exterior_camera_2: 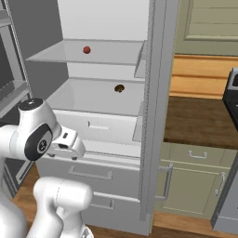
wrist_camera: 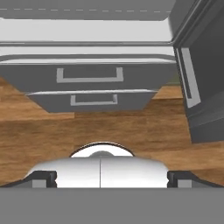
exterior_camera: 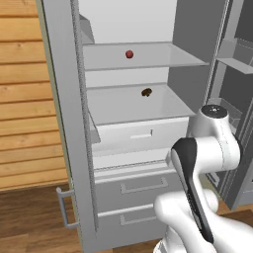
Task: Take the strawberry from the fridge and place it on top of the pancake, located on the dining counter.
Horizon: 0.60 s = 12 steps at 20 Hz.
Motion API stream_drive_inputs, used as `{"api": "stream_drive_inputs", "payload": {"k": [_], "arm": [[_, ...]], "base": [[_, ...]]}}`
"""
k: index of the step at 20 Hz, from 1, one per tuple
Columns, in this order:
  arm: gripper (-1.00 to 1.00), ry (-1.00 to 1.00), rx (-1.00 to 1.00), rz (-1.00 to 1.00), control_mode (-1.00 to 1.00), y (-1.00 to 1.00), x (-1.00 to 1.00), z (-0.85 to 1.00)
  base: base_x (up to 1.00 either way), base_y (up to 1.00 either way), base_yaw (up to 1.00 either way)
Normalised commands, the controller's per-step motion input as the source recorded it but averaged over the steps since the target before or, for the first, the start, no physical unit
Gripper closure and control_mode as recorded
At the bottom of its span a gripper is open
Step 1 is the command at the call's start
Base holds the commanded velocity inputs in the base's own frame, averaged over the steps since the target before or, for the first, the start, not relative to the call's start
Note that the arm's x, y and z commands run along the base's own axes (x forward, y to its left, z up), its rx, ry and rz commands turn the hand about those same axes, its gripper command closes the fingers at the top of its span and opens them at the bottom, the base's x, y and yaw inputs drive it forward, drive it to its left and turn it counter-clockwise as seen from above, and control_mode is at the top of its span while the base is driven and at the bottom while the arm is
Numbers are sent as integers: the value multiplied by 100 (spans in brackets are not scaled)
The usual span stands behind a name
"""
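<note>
The fridge (exterior_camera: 64, 123) stands open; the strawberry (exterior_camera: 129, 54) sits on its upper shelf (exterior_camera: 148, 57). Well below, the hand's (wrist_camera: 111, 179) fingertips are spread apart, grasping nothing.

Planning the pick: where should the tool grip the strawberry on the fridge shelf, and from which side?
Grip the strawberry across its round middle, coming in level from the open front of the fridge. It sits alone on the upper shelf, with fridge walls at the sides and behind, so the front looks freest. Being tiny and roundish, it probably needs a centred pinch, or it may roll away.
</note>
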Motion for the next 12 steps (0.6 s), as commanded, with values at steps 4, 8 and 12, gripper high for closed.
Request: {"api": "stream_drive_inputs", "payload": {"k": [4, 8, 12], "arm": [[-100, 0, 0, 0, 100, 0, 0, 0], [-100, 0, 0, 0, 100, 0, 0, 0], [-100, 0, 0, 0, 100, 0, 0, 0]], "base": [[4, 19, 25], [2, 9, 22], [1, 1, 2]]}}
